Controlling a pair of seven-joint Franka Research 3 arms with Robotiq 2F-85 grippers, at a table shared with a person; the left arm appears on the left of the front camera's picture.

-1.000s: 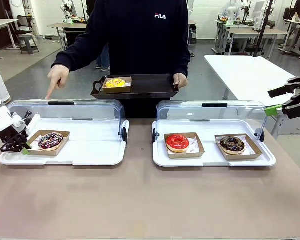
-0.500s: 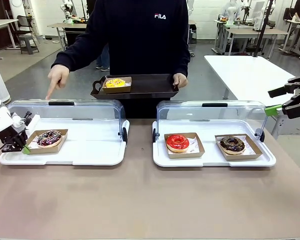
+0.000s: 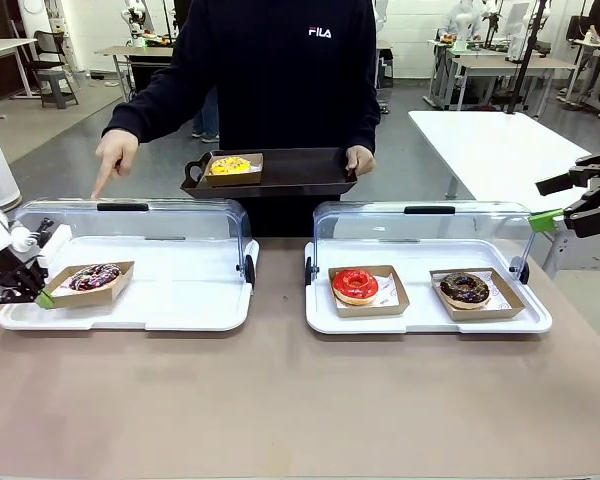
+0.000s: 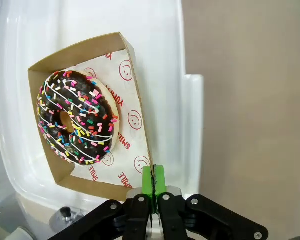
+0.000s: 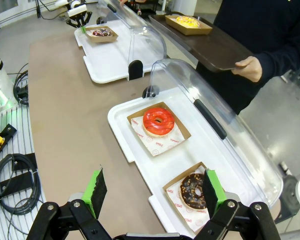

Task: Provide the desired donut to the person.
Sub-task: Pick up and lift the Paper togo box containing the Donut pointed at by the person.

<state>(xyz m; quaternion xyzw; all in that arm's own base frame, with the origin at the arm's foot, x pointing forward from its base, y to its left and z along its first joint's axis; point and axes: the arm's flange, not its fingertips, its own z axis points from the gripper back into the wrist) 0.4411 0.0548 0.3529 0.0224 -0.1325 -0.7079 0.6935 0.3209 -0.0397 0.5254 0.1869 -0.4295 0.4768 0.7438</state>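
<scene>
The sprinkled donut [image 3: 93,276] [image 4: 77,117] has dark chocolate icing crossed by thin white lines and scattered with many-coloured sprinkles. It lies in a shallow brown cardboard box [image 3: 113,283] [image 4: 75,46] lined with white paper printed with red smiley faces. The box rests on the left white tray [image 3: 180,295], at about 9 o'clock on the table [image 3: 280,400] in the front view, under a raised clear lid [image 3: 170,225].

The left gripper [image 3: 42,298] [image 4: 153,177] comes in low from 9 o'clock, its green pads pressed together on the thin wall of the box at the corner nearest it. In the left wrist view the donut sits at 10 o'clock from the pinch. Whether the box is lifted off the tray cannot be told.

The right gripper [image 3: 550,200] [image 5: 154,192] hangs at 3 o'clock, off the table's edge, fingers spread wide and holding nothing. Below it the right white tray [image 3: 420,318] carries a red-iced donut [image 3: 355,285] and a chocolate donut [image 3: 465,288], each in its own box.

At 12 o'clock stands the person [image 3: 280,70]. One hand [image 3: 115,155] points a finger down at the left lid. The other hand [image 3: 360,160] holds a dark serving tray [image 3: 300,172] with a yellow donut [image 3: 231,165] on it
</scene>
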